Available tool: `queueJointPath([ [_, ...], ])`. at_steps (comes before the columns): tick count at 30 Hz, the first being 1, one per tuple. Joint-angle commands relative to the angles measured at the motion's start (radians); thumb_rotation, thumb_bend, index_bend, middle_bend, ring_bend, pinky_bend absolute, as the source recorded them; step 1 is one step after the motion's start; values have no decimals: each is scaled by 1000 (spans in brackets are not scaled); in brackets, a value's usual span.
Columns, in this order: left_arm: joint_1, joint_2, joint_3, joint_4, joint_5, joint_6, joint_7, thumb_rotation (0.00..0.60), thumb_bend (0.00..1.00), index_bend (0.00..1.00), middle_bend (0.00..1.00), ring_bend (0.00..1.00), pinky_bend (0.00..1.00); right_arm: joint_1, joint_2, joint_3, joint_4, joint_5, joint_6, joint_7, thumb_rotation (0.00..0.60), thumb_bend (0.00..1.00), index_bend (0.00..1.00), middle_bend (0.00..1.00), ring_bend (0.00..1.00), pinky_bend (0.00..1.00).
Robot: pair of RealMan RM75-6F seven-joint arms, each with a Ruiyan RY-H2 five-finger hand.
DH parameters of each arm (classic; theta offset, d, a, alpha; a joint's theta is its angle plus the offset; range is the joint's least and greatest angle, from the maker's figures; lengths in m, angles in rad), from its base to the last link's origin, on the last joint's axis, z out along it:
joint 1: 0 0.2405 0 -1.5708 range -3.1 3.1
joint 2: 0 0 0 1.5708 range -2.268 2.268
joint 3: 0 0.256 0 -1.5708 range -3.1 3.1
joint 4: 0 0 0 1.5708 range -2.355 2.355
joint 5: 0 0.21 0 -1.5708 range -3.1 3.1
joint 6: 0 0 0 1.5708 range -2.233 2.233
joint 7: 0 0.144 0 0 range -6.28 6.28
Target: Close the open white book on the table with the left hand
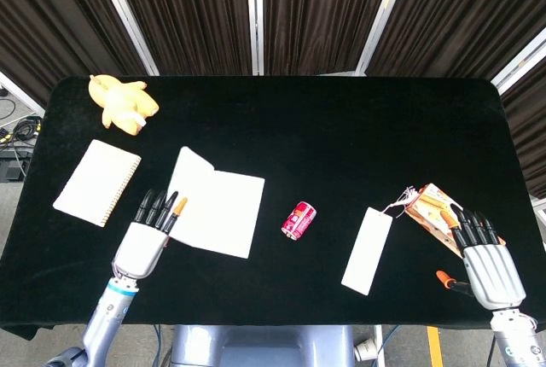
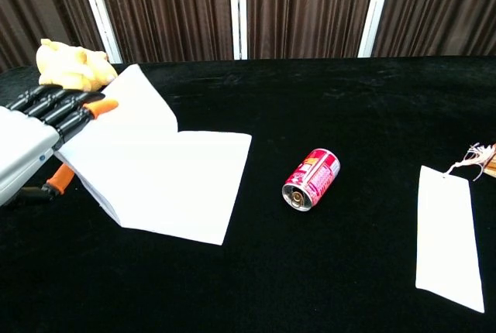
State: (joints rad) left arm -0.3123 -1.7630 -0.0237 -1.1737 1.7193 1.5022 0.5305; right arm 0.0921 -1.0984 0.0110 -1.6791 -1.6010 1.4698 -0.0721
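Left hand [image 1: 147,235] lifts the white book's [image 1: 220,210] left half

At lower left on the black cloth table [image 1: 341,128], flat straight fingers prop the smooth, tilted paper cover from beneath; right hand [image 1: 485,258] lies open, empty, lower right.

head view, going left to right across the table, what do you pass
cream spiral-bound notepad → yellow plush toy → left hand → open white book → red soda can lying on its side → white rectangular tag with string → right hand
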Motion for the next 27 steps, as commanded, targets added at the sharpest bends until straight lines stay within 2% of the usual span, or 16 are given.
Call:
queueJointPath([
  [1, -22, 0, -12, -8, 35, 25, 9, 600, 572, 0, 0, 0, 0, 0, 0, 0, 0, 0, -1, 0, 600, 35, 32, 0, 0, 0],
  [10, -34, 11, -15, -76, 62, 42, 55, 600, 377, 0, 0, 0, 0, 0, 2, 0, 1, 0, 1, 6, 600, 35, 32, 0, 0, 0],
  [16, -36, 8, -41, -77, 25, 28, 53, 600, 365, 0, 0, 0, 0, -1, 4, 0, -6, -8, 7, 5, 600, 35, 32, 0, 0, 0],
  [21, -23, 25, -37, -84, 11, 32, 44, 600, 361, 0, 0, 0, 0, 0, 2, -1, -2, -4, 0, 1, 600, 34, 32, 0, 0, 0],
  [24, 7, 57, -28, -113, -17, 43, 29, 600, 297, 0, 0, 0, 0, -1, 3, 0, -2, -4, 5, 4, 600, 35, 32, 0, 0, 0],
  [27, 57, 133, -18, -198, -69, 56, 23, 600, 249, 0, 0, 0, 0, -2, 4, 2, -1, -4, 8, 4, 600, 34, 32, 0, 0, 0],
])
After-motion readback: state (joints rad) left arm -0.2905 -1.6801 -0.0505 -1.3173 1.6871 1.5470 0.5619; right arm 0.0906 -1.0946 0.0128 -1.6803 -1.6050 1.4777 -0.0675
